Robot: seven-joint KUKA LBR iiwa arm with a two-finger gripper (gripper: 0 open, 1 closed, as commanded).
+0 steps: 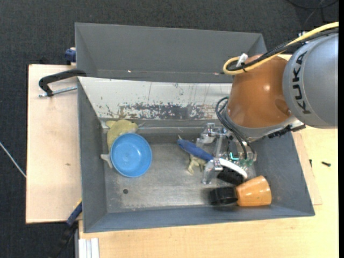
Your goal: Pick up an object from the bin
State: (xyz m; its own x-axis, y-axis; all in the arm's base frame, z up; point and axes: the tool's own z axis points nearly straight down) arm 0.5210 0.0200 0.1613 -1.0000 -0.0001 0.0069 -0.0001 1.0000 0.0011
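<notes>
I see my gripper (210, 152) low in the bin (89, 165), fingers spread apart, one on each side of a blue tool (191, 147).

"KUKA" in black letters, on the grey arm (317, 85)

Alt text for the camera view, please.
The robot's hand is down in the grey bin, right of centre, beside a slim blue object. An orange cup lies near the front right; a blue bowl sits left.
</notes>
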